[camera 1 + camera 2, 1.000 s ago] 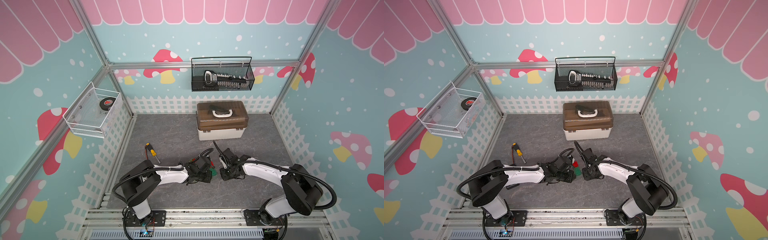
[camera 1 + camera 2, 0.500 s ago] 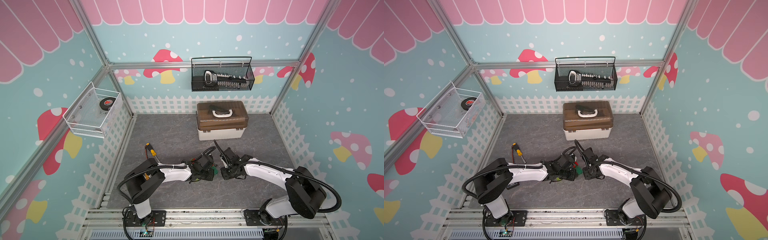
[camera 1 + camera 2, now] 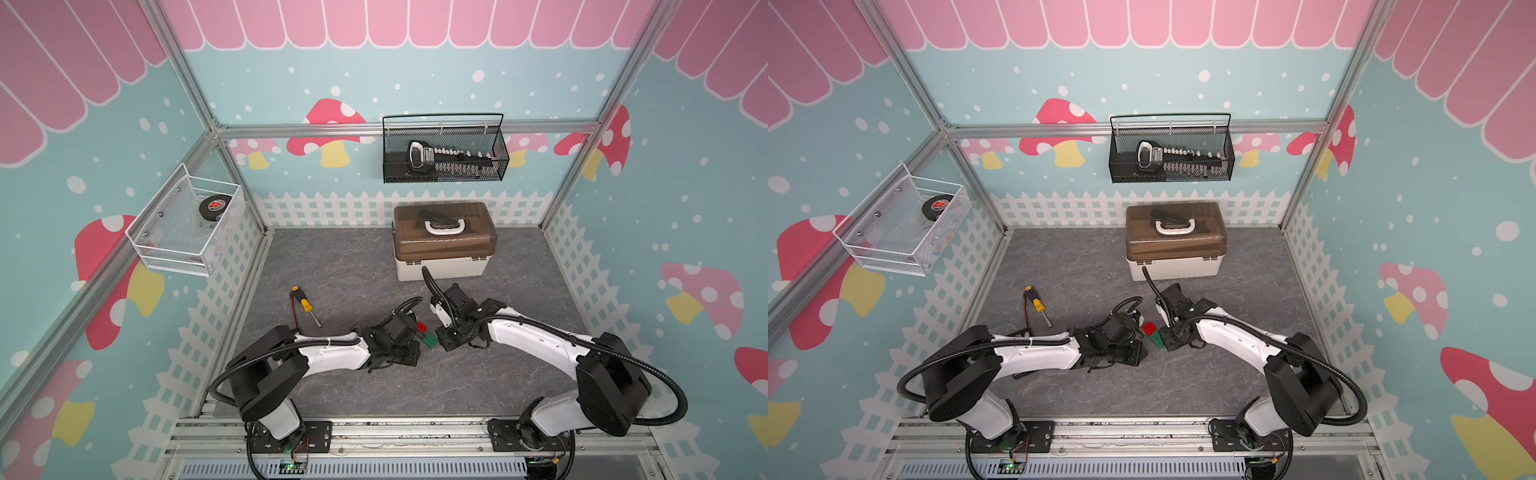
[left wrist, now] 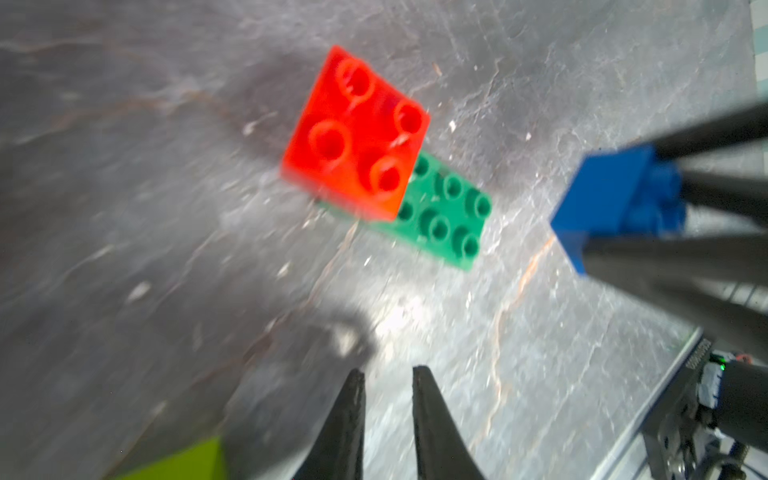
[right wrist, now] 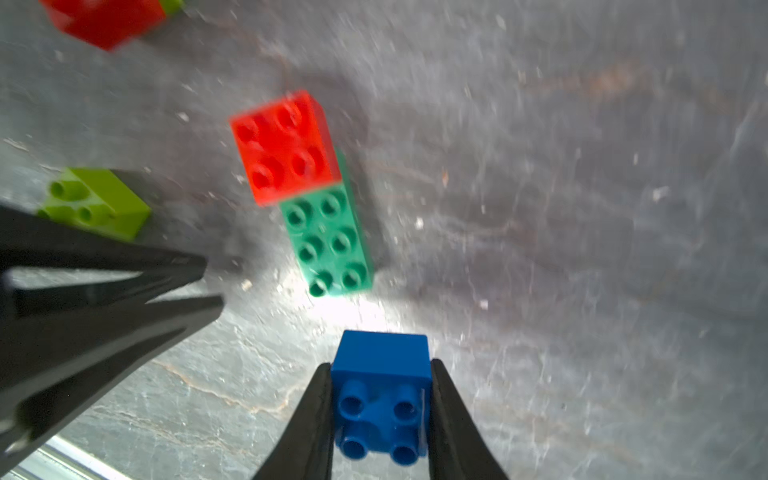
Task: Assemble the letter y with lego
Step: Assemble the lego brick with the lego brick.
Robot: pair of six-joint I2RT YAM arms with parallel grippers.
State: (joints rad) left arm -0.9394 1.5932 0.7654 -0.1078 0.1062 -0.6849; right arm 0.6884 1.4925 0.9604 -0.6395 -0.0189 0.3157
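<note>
Right wrist view: my right gripper point(image 5: 381, 368) pinches the blue square brick point(image 5: 382, 403) near the bare end of the dark green brick point(image 5: 332, 245). A red brick point(image 5: 286, 145) caps its other end. My left gripper point(image 4: 388, 372) hovers nearby, slightly open.

Both top views reach me evenly lit and sharp, shadows soft. My wrist feeds are smeared: the red brick point(image 4: 353, 133) blurs at its edges, white glare pools on the surface point(image 5: 353, 309) beside the dark green brick point(image 5: 332, 245), the blue brick point(image 5: 382, 395) looks crisp.
</note>
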